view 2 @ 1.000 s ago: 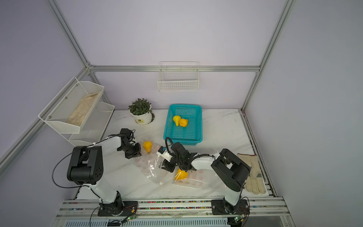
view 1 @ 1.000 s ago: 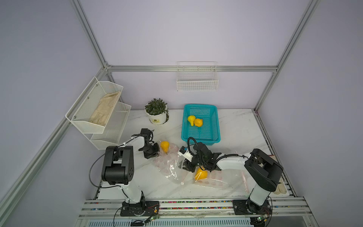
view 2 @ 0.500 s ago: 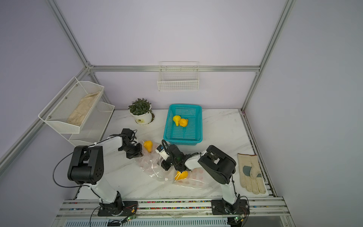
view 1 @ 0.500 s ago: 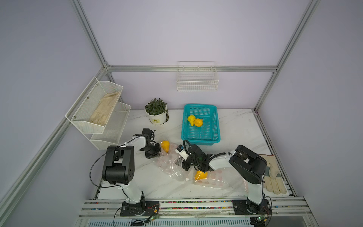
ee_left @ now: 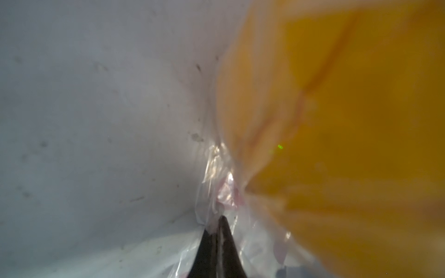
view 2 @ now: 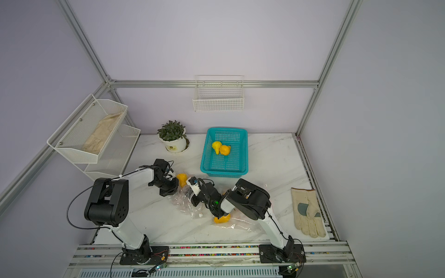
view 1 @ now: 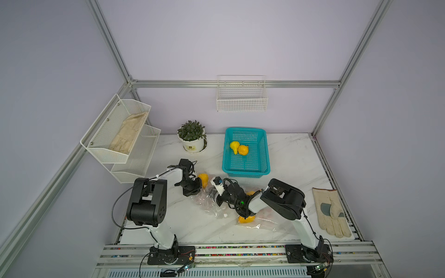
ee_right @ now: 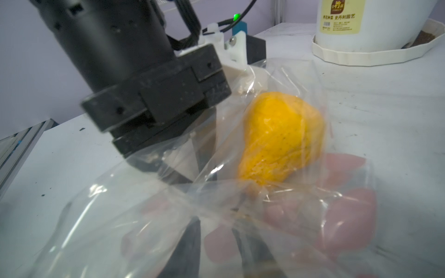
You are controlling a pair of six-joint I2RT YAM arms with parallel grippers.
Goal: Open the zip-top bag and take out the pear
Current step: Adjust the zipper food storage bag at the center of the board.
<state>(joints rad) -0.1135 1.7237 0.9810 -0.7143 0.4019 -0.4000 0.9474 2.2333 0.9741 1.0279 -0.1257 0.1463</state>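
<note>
A yellow pear (ee_right: 279, 137) lies inside a clear zip-top bag (ee_right: 144, 216) printed with pink shapes, left of the table's middle in both top views (view 1: 203, 180) (view 2: 181, 179). My left gripper (ee_left: 218, 221) is shut on a fold of the bag's film right beside the pear (ee_left: 349, 120); it stands just left of the pear (view 1: 194, 190). My right gripper (ee_right: 220, 231) is low at the bag's other side (view 1: 213, 195), pointing at the pear. Its fingers (ee_right: 190, 240) stand apart with the clear film draped over them.
A second clear bag with an orange fruit (view 1: 246, 219) lies under my right forearm. Behind stand a teal basket (view 1: 245, 171) holding two yellow fruits and a potted plant (view 1: 192, 140). A work glove (view 1: 332, 214) lies at the right edge, and a white rack (view 1: 120, 134) stands at the left.
My right gripper has slid left along the table toward the pear and the left gripper, its elbow folding back off the glove. The left gripper kept its pinch.
</note>
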